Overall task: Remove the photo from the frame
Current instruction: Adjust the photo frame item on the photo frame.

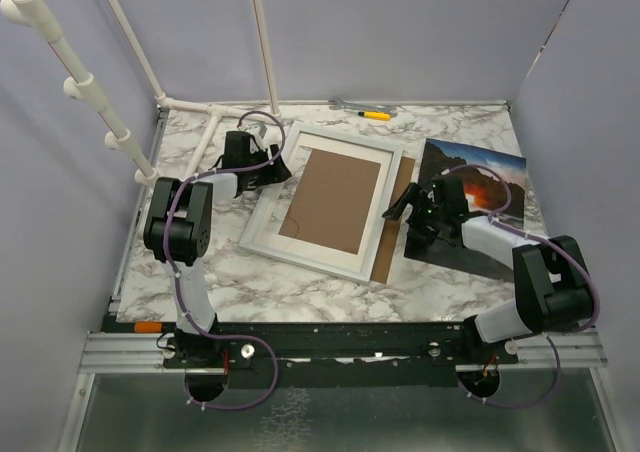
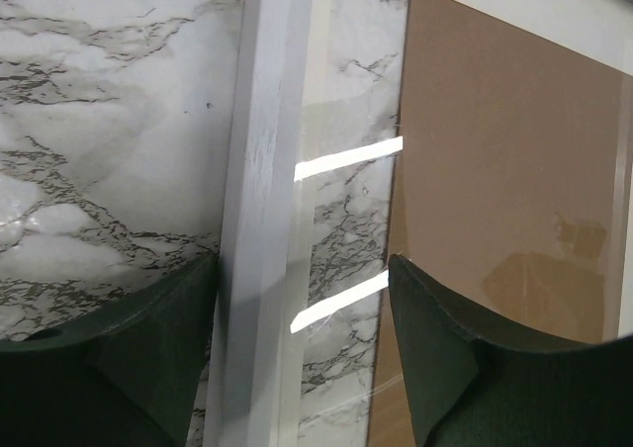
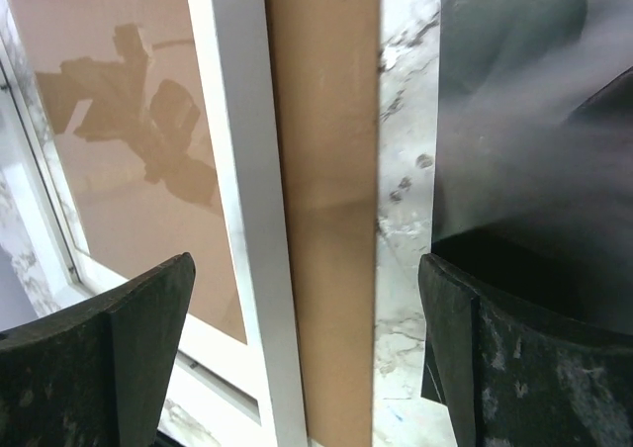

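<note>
Photo [image 1: 478, 170] lies outside frame [image 1: 263, 230] showing brown board [image 1: 335, 200]; left gripper [image 2: 302, 294], right gripper [image 3: 307, 284] gape.

The left gripper [image 2: 302, 368] sits at the bottom of the view with its jaws well apart. One dark finger [image 2: 109, 368] is over the marble table [image 2: 99, 150], the other over the brown board [image 2: 504, 170]. Between them runs the white rail of the frame [image 2: 262, 220]. Beside the rail a strip of glass [image 2: 351, 229] shows marble beneath and two bright streaks of reflected light.
</note>
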Tool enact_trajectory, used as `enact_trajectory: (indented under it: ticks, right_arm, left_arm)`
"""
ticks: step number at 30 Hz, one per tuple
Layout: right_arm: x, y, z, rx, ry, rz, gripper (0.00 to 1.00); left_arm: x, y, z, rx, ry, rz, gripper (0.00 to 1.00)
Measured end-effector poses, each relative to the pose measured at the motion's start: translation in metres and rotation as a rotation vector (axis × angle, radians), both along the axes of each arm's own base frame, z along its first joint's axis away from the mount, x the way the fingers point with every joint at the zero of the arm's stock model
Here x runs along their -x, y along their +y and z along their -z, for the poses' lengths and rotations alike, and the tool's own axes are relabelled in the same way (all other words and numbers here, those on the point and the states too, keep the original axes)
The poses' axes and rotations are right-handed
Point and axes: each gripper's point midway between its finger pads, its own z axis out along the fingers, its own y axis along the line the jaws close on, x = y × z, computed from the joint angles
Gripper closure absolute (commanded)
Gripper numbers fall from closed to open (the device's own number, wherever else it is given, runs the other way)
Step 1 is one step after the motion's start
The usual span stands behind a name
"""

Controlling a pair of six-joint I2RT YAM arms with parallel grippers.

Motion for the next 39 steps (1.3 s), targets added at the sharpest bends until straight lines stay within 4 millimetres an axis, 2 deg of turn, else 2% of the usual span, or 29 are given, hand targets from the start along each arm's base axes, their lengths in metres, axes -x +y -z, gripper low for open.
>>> enact_trajectory:
  ticks: [4,11,14,16,17,22,28,30,36,39]
  right_arm:
    - [-0.006,-0.009,-0.001,0.010,-0.009,0.016,0.01]
    - [-0.014,-0.006,-0.001,0.007,-0.008,0.009,0.02]
    - [-0.017,-0.005,-0.001,0.003,-0.005,0.007,0.02]
    - [-0.019,-0.004,-0.001,0.000,-0.004,0.009,0.02]
    - [-0.019,-0.004,-0.001,-0.001,-0.003,0.011,0.02]
    - [-0.019,-0.004,-0.001,-0.003,-0.002,0.010,0.02]
    - [-0.019,-0.003,-0.001,-0.004,-0.001,0.011,0.03]
    - [-0.020,-0.003,-0.001,-0.004,0.000,0.011,0.03]
    - [-0.028,-0.001,0.000,-0.003,0.000,0.010,0.07]
    - [-0.032,0.000,0.000,-0.004,0.001,0.010,0.09]
  left_arm:
    - [0.000,-0.007,0.000,0.006,-0.001,0.014,0.30]
    - [0.000,-0.009,-0.001,0.009,0.000,0.015,0.29]
    - [0.000,-0.009,0.000,0.009,0.002,0.012,0.19]
    - [0.000,-0.010,-0.001,0.014,0.002,0.009,0.04]
    - [0.000,-0.011,-0.003,0.012,0.000,0.007,0.01]
    - [0.002,-0.012,-0.006,-0.009,0.003,-0.010,0.01]
    - [0.002,-0.003,-0.003,-0.059,0.009,-0.048,0.01]
    - [0.001,0.000,-0.002,-0.075,0.007,-0.059,0.04]
    - [0.002,0.003,-0.001,-0.091,0.015,-0.062,0.26]
    - [0.002,0.002,0.002,-0.090,0.022,-0.057,0.32]
